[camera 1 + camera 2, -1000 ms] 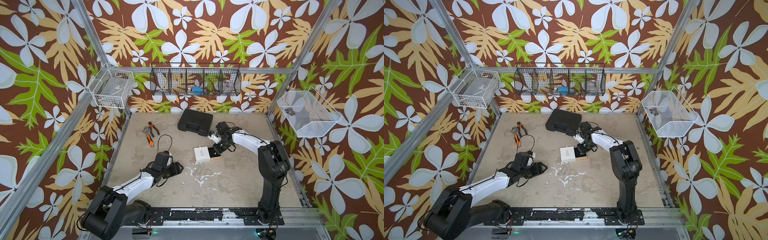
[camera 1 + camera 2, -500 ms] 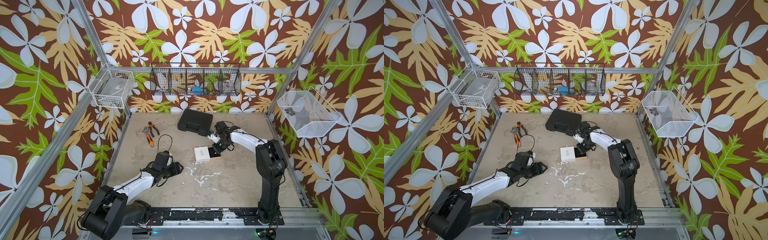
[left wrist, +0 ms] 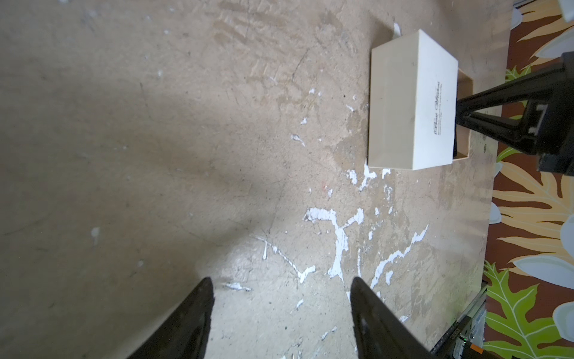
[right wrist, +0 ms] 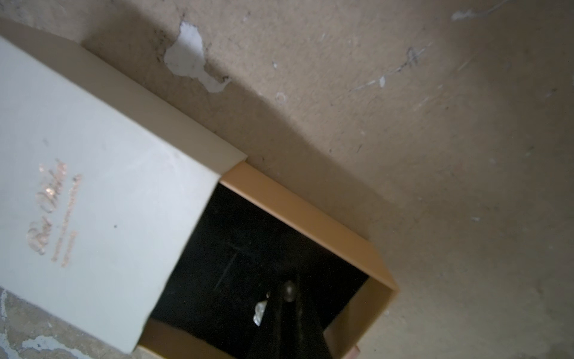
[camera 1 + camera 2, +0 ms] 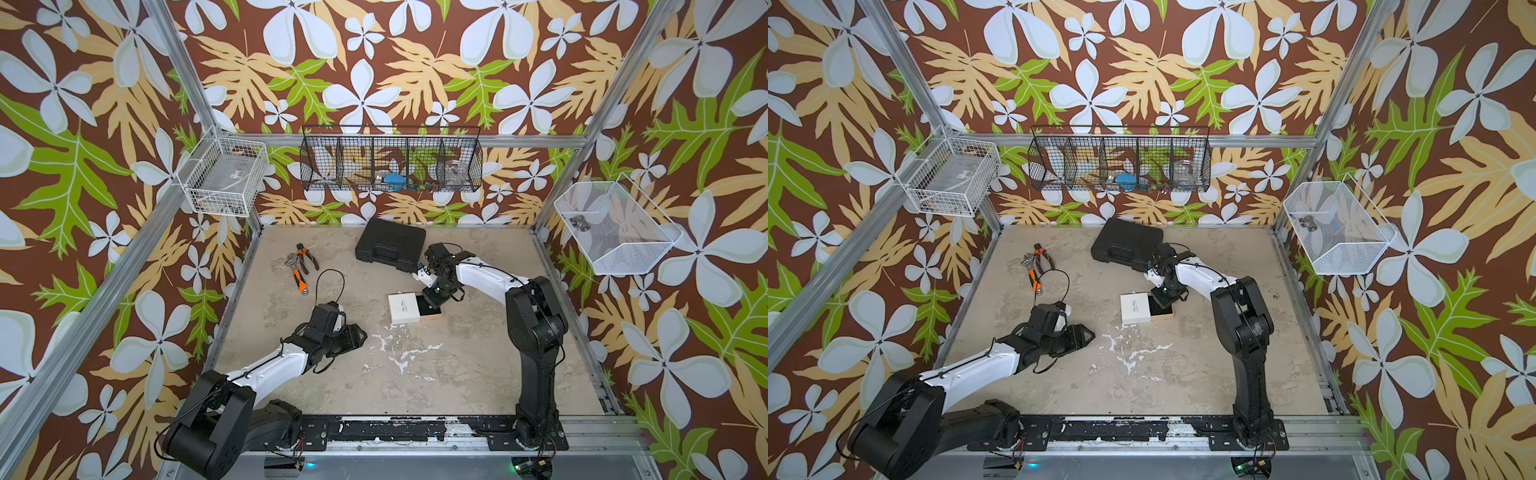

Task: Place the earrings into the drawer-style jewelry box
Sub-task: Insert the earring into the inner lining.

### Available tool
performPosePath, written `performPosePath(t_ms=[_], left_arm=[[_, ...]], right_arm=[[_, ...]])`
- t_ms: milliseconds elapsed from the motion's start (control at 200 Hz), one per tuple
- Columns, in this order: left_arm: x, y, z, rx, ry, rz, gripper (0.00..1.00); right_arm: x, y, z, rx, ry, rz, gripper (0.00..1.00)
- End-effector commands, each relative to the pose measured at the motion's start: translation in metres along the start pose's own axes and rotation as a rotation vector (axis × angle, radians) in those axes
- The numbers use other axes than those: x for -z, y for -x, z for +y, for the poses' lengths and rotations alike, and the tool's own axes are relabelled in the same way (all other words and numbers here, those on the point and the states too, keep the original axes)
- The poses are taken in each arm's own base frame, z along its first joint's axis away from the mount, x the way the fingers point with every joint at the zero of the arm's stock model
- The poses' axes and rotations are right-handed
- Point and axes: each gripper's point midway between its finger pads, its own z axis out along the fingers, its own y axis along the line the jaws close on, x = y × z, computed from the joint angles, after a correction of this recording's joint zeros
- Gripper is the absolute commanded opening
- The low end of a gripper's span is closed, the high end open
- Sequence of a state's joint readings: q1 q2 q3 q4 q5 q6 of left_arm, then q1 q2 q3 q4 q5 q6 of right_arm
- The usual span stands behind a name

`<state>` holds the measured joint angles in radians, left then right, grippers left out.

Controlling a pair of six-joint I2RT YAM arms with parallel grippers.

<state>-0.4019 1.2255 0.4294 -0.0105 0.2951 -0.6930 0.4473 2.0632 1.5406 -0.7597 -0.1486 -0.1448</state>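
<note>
The drawer-style jewelry box (image 5: 402, 307) (image 5: 1136, 307) lies mid-table in both top views, a white printed sleeve (image 4: 93, 202) with its tan, black-lined tray (image 4: 298, 208) slid out toward my right arm. My right gripper (image 5: 431, 300) (image 5: 1161, 301) (image 4: 289, 289) points down into the open tray, shut, with a tiny greyish bead of an earring (image 4: 289, 291) pinched at its tips. A silvery speck (image 4: 259, 310) shows beside one finger; I cannot tell whether it hangs or lies on the lining. My left gripper (image 5: 360, 332) (image 3: 281, 281) rests low on the table, open and empty, left of the box (image 3: 410, 102).
A black plastic case (image 5: 390, 245) sits behind the right gripper. Orange-handled pliers (image 5: 301, 266) lie at the back left. White paint flecks (image 5: 403, 357) mark the table in front of the box. Wire baskets (image 5: 390, 160) hang on the walls.
The right arm has shifted slightly to the left while its gripper stays shut over the tray. The left arm has not moved.
</note>
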Motion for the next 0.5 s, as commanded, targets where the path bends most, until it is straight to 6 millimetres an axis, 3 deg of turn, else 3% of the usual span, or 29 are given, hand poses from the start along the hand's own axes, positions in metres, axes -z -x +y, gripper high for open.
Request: performPosePath(t_ms=[0,215,390,495], left_arm=[[0.0,0.001,-0.001,-0.015,0.001,0.0,0.71],[0.001,0.001,-0.001,-0.016,0.0,-0.002,0.71],[0.002,0.002,-0.003,-0.013,-0.004,-0.005,0.71],[0.006,0.004,-0.005,-0.01,-0.007,-0.014,0.71]], right_arm=[[-0.002,-0.007,-0.001,0.008,-0.01,0.036,0.04],[0.0,-0.002,0.0,0.007,-0.009,0.029,0.15],[0.025,0.017,0.001,0.011,-0.014,-0.056,0.3],[0.044,0.026,0.002,0.013,-0.017,-0.11,0.34]])
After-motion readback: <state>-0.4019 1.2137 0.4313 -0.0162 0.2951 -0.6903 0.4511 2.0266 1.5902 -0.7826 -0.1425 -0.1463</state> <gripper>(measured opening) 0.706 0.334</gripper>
